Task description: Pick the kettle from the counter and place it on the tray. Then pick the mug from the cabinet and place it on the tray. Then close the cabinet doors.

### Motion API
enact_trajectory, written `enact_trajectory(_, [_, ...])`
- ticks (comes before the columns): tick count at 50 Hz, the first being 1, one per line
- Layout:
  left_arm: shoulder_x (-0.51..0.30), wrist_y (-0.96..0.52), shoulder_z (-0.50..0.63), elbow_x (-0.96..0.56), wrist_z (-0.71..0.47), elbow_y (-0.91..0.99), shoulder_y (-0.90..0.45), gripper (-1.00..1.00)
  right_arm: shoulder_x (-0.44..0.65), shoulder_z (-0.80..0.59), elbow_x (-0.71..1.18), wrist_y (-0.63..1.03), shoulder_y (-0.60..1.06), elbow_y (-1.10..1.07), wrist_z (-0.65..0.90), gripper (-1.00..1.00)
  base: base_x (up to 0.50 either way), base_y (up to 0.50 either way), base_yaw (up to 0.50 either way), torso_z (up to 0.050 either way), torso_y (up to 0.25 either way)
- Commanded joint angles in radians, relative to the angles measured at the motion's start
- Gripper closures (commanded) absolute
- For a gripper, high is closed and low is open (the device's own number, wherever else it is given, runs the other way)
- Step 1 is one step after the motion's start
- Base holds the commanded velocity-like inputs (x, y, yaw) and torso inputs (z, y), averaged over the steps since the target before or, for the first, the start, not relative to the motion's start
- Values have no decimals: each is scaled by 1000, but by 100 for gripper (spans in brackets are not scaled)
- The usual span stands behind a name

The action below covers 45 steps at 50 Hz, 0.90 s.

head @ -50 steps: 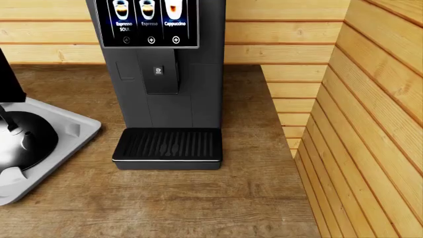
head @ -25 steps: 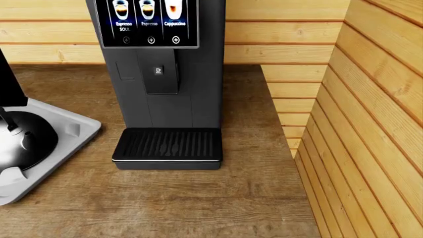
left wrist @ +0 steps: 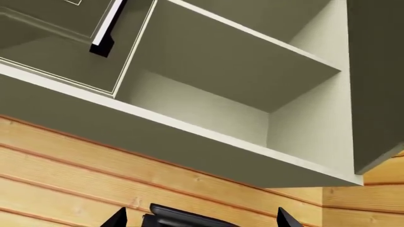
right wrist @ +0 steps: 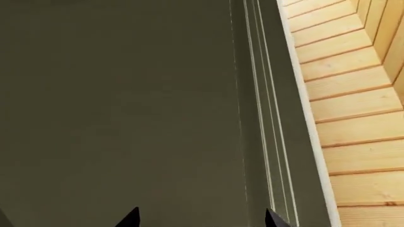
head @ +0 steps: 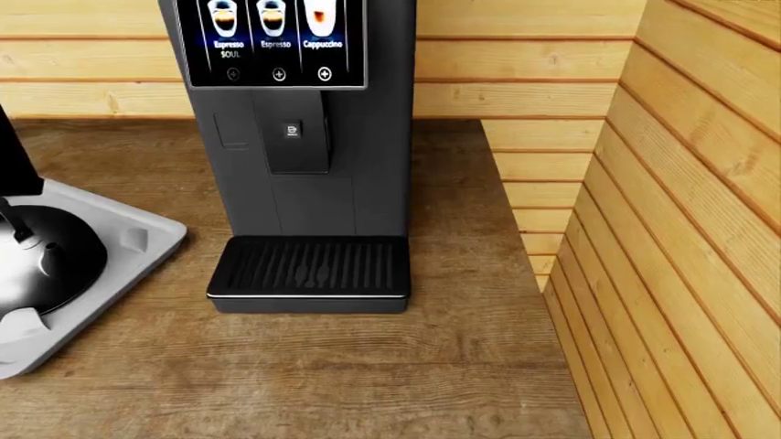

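Pale pine planks line the wall behind the counter and turn a corner to run along its right side, boxing the brown wood-grain worktop into a nook. Standing against that back wall is a tall dark coffee machine, the landmark for the rest: its lit screen shows three drink pictures labelled Espresso, Espresso and Cappuccino, and its ribbed black drip grate juts forward onto the wood. Left of the machine, a little apart from its base, lies the light grey tray, one rounded corner pointing toward the grate. The glossy kettle sits on that tray, cut off by the picture's edge, its thin black handle rising from the top. A dark arm link shows behind the tray at the far left.

Above the machine, whose dark top edge peeks in low in the left wrist view, hangs an olive-grey wall cabinet. One compartment stands open with pale inner walls and a shelf; beside it a panelled door carries a white bar handle. No mug is visible in either view.

The left gripper shows only two black fingertips, spread apart with nothing between them. The right gripper likewise shows two separated tips, pointed close at a flat olive cabinet panel with a grooved edge, pine wall beside it.
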Motion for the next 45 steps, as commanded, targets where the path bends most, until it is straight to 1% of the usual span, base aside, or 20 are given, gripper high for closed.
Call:
enact_trajectory(1, [-13, 27, 4, 11, 2, -9, 20, -100, -102, -39, 25, -17, -1, 135, -123, -100, 0, 0, 0, 0, 0])
enact_trajectory(7, [-16, 38, 7, 17, 2, -13, 31, -100, -135, -26, 43, -34, -9, 191, -144, -100, 0, 0, 1, 0, 0])
enact_trajectory(12, [-25, 50, 9, 22, 2, -16, 39, -100, -165, -49, 22, -49, -13, 239, -176, -100, 2, 3, 3, 0, 0])
enact_trajectory(20, [-35, 78, 15, 34, 5, -25, 58, -100, -191, -156, -63, -42, -16, 267, -226, -100, 1, 3, 3, 0, 0])
enact_trajectory(28, [-40, 91, 18, 43, 3, -29, 70, -100, -209, -292, -173, -34, -27, 267, -258, -100, 1, 0, 1, 0, 0])
enact_trajectory(37, [-42, 110, 25, 54, 5, -39, 87, -100, -233, -364, -237, -57, -32, 320, -295, -100, 2, 2, 3, 0, 0])
enact_trajectory(45, [-41, 118, 27, 57, 6, -46, 96, -100, -254, -471, -324, -70, -49, 347, -321, -100, 3, 2, 2, 0, 0])
